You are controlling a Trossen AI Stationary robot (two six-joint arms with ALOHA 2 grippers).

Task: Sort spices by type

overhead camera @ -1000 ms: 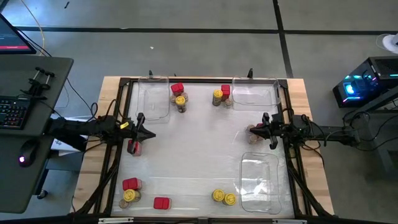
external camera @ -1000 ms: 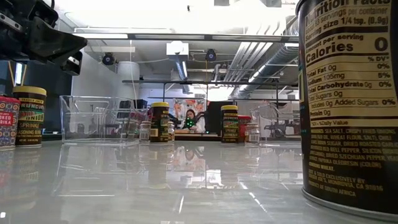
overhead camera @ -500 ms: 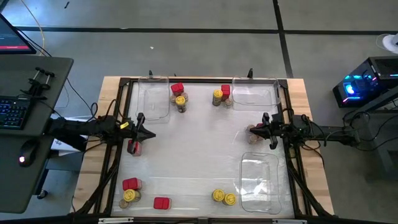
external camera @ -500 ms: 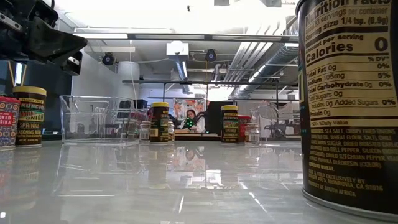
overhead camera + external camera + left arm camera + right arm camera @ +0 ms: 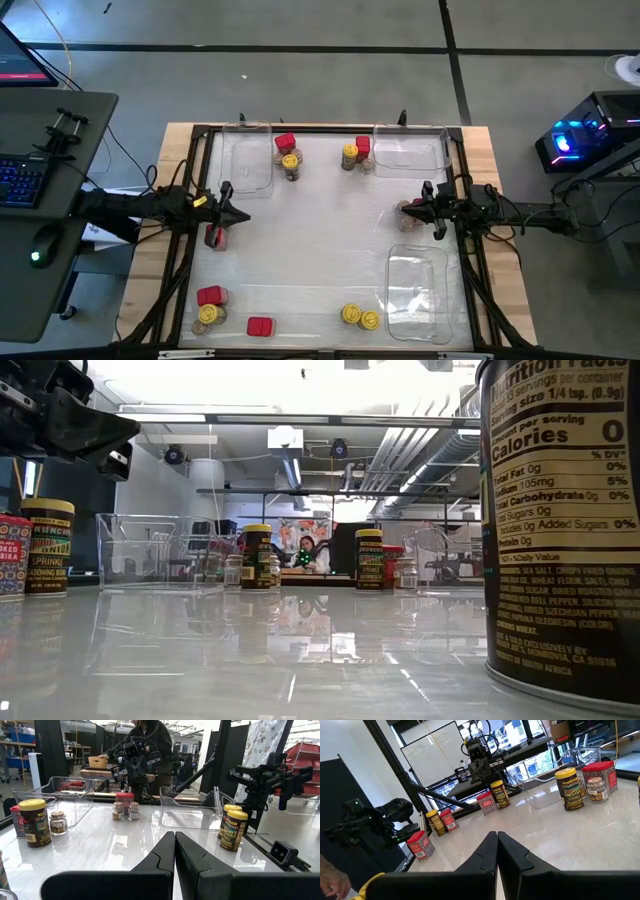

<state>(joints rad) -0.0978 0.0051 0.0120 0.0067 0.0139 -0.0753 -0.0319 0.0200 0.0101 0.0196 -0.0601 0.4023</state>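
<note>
Both arms parked. Left gripper (image 5: pixel 174 851) and right gripper (image 5: pixel 497 851) pressed together, empty. Spices (image 5: pixel 289 162) scattered in mixed clusters. I'd spread the left fingers, then descend over the red box (image 5: pixel 213 236) nearby — probably upright.

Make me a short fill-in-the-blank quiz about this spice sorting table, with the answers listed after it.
1. The number of clear plastic trays on the table is ____.
2. The two round jars just left of the front right tray have ____ lids.
3. The left gripper has its fingers ____.
4. The square-topped box standing alone by the front edge is ____.

Missing words: three; yellow; shut; red
</note>
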